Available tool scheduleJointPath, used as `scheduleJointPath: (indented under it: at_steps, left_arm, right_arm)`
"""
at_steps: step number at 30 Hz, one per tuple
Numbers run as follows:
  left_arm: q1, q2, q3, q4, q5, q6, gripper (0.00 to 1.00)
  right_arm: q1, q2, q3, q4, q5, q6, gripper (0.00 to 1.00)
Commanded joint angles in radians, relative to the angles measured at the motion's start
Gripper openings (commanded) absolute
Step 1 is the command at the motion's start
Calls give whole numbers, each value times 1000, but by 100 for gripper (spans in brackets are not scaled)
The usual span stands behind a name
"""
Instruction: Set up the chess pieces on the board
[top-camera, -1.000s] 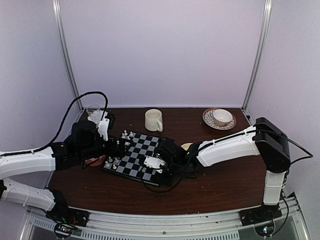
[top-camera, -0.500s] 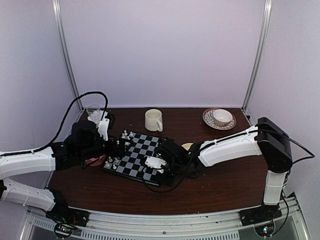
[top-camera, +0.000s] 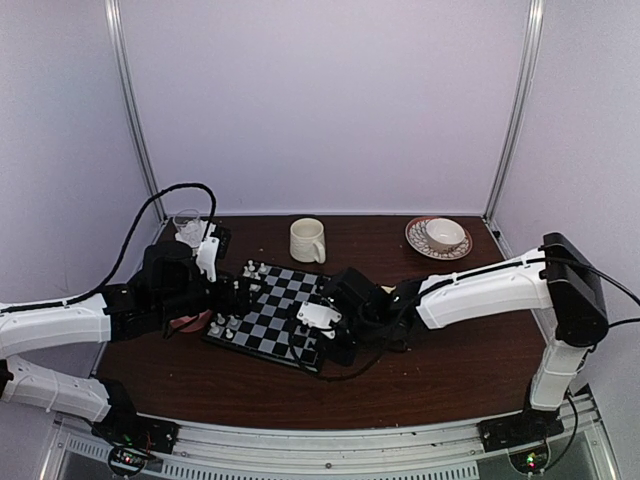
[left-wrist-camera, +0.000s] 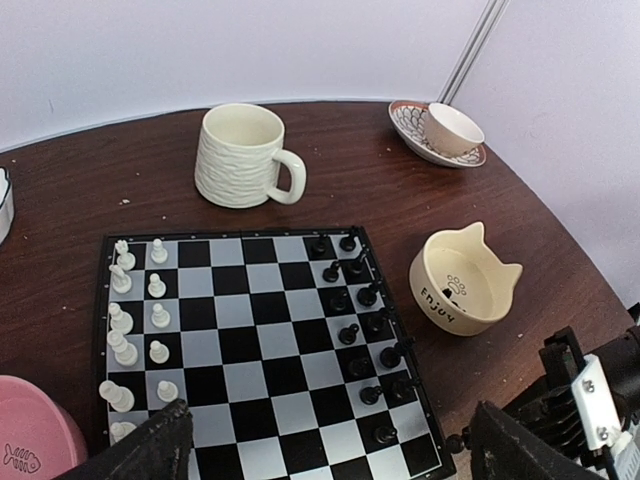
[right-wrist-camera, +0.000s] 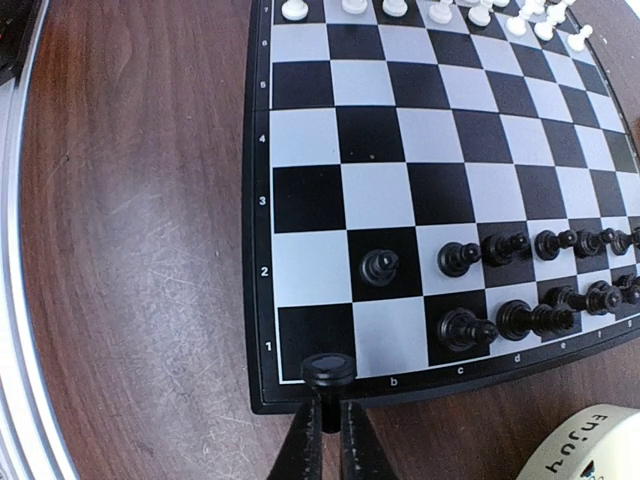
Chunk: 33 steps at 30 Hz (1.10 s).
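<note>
The right gripper (right-wrist-camera: 327, 410) is pinched narrow on a black piece (right-wrist-camera: 328, 368), perhaps a pawn, held upright over the near corner square of the board (right-wrist-camera: 390, 130), right at its rim. Whether it touches the square is unclear. Just ahead and right of the fingers stands a lone pawn (right-wrist-camera: 380, 266). Further right the other black pieces (right-wrist-camera: 520, 300) fill two rows, and far ahead the white pieces (right-wrist-camera: 480, 12) line the opposite edge. The left gripper (left-wrist-camera: 328, 430) hangs wide apart above the board, holding nothing.
</note>
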Motion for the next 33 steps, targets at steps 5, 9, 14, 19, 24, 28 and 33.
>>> scheduleJointPath:
  at_steps: [5,9,14,19,24,28,33]
  left_arm:
    - [9,14,46,19,129,-68,97]
    - [13,72,90,35,300,-115,92]
    - [12,194,139,104,530,-187,82]
    - [7,283,170,145,652,-234,72]
    - [-9,351,198,152,701,-257,71]
    - [-24,421,232,177,769,-285,64]
    - [-39,460,252,178,796,-287,64]
  right_arm:
    - [5,-110,-58,57,39,16,4]
    - [5,-161,-97,99,64,27,3]
    - [6,-229,-145,155,103,30,3]
    - [6,-269,-172,178,131,32,3]
    - [6,-292,-186,193,143,32,3]
    - [6,-313,-204,214,145,27,3]
    - [6,-319,-209,217,143,22,3]
